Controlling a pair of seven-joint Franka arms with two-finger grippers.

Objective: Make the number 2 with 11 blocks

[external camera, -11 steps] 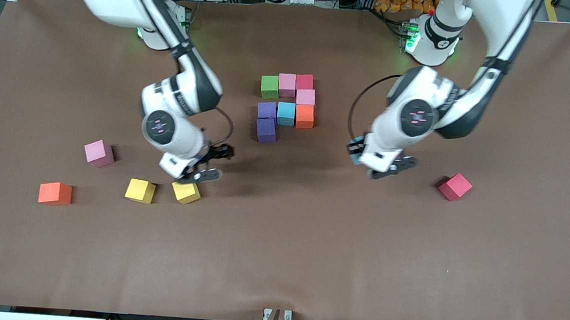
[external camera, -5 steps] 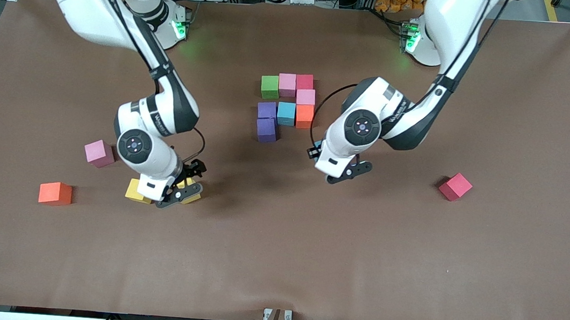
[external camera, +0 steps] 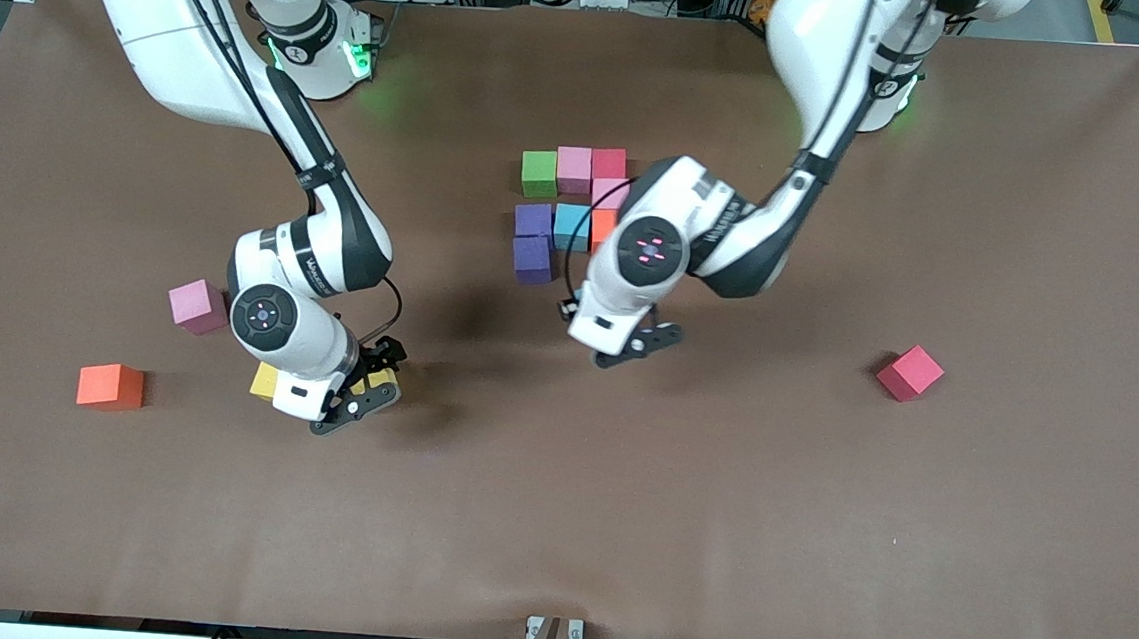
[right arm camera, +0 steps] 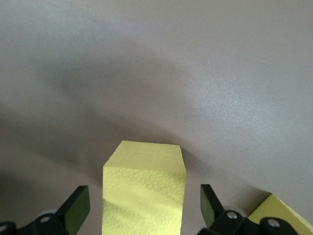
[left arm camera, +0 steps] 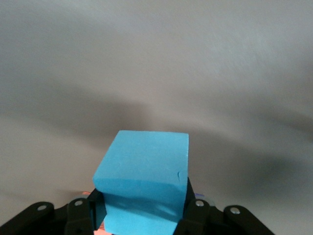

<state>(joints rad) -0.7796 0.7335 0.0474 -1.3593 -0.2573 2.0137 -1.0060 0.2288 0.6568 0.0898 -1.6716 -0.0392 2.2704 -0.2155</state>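
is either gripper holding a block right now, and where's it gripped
The left gripper holds a cyan block by two opposite side faces. The right gripper is open around a yellow block, not gripping it.

Very little can be read. The right arm (external camera: pixel 310 231) carries a short line of light lettering on a dark band of its forearm, and the left arm (external camera: pixel 727 220) has a matching line on its own band; both are probably a maker's name, but the letters are too small to spell out. The blocks (external camera: pixel 573 199) and the table (external camera: pixel 556 519) carry no print, label or number.
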